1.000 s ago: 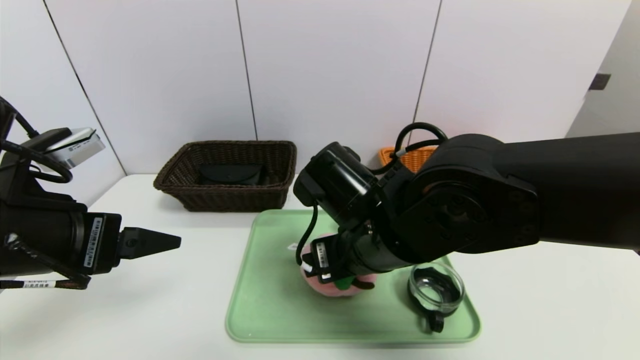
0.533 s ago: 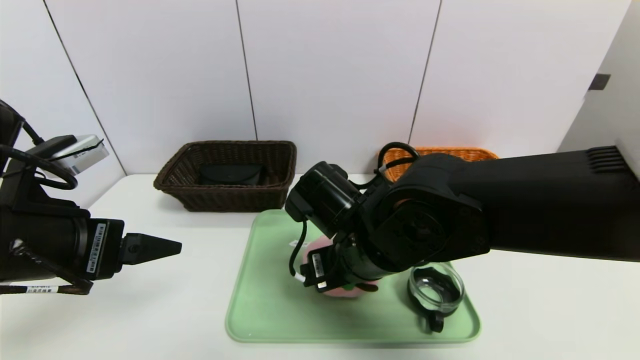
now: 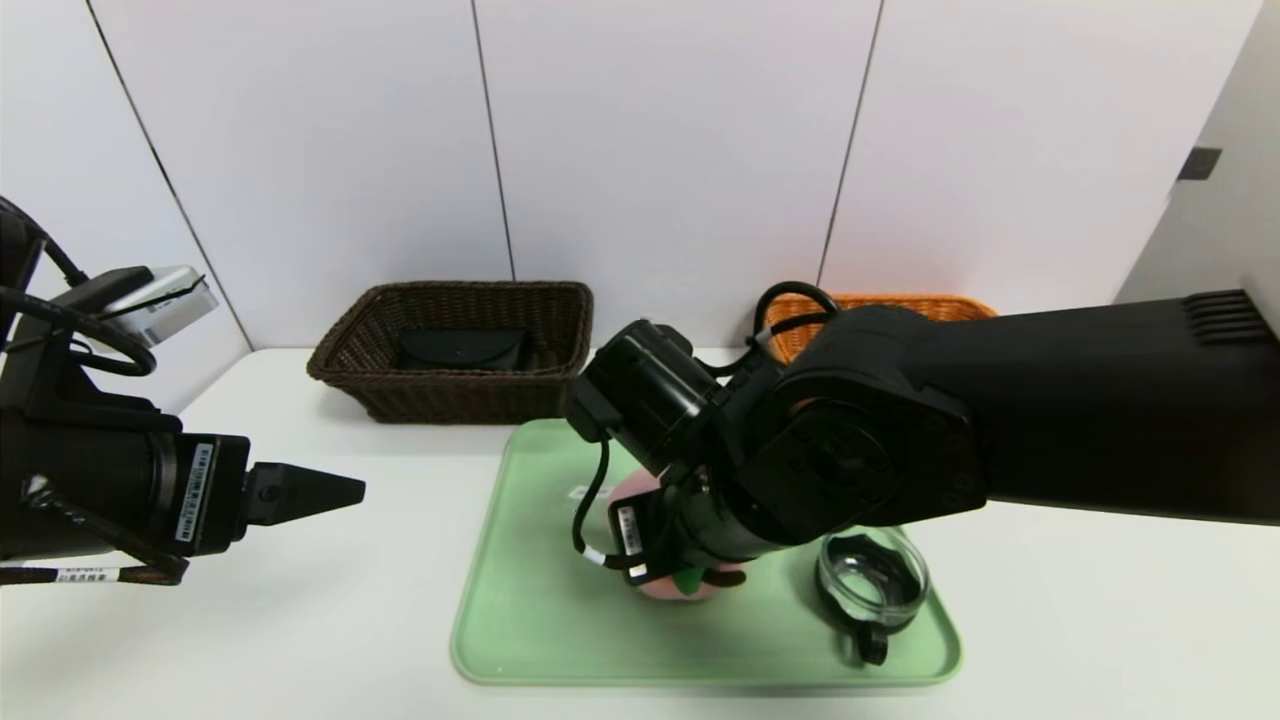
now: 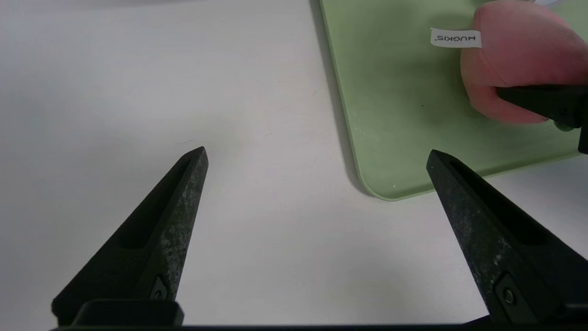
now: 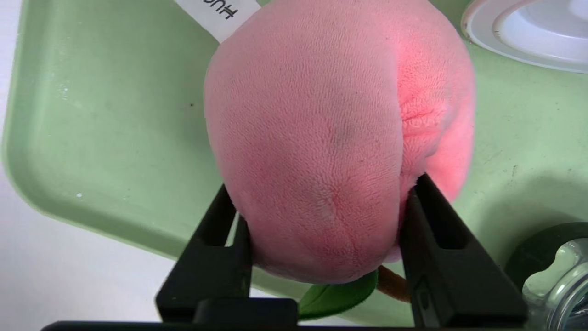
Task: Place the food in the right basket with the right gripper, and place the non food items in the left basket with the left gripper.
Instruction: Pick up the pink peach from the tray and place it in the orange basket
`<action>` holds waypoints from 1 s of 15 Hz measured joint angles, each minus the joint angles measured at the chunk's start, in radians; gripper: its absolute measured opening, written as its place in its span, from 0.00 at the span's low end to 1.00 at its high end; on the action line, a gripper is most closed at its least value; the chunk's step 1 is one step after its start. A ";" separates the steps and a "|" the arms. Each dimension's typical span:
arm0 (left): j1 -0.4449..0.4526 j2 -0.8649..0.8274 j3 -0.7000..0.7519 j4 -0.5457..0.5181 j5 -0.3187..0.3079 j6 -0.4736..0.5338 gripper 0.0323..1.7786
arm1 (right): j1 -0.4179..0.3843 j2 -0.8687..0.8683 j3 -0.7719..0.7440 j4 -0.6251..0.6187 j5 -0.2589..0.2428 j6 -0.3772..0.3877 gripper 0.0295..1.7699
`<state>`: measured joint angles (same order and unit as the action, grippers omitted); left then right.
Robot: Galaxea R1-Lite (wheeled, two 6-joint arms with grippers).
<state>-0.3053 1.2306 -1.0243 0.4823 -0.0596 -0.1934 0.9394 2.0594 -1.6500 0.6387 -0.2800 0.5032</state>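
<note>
The food, a pink plush peach (image 5: 321, 138) with a green leaf, lies on the green tray (image 3: 540, 620). My right gripper (image 5: 324, 184) is shut on it, one black finger pressing into each side. The head view shows only a strip of the peach (image 3: 662, 590) under the right arm. My left gripper (image 4: 317, 154) hangs open over bare table left of the tray, nothing between its fingers. A black pouch (image 3: 462, 350) lies in the dark brown left basket (image 3: 470, 287). The orange right basket (image 3: 900, 302) peeks out behind the right arm.
A clear glass cup with a black handle (image 3: 872, 580) stands on the tray just right of the peach. A white round container (image 5: 533, 27) sits on the tray beyond the peach. White wall panels stand close behind both baskets.
The right arm has come down over the tray and its fingers have closed in on the peach. The left arm has hardly moved.
</note>
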 joint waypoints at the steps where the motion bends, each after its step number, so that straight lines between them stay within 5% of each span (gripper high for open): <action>1: 0.000 0.000 0.000 0.000 0.000 0.000 0.95 | 0.001 -0.010 0.000 0.000 0.004 0.000 0.43; 3: 0.000 0.000 0.000 0.000 0.000 0.000 0.95 | 0.006 -0.037 0.000 0.002 0.011 0.002 0.36; 15: -0.001 -0.014 -0.003 -0.001 -0.003 0.005 0.95 | -0.006 -0.264 -0.041 -0.002 0.064 -0.033 0.36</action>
<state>-0.3068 1.2170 -1.0274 0.4815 -0.0623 -0.1885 0.9336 1.7949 -1.6911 0.6368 -0.2160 0.4698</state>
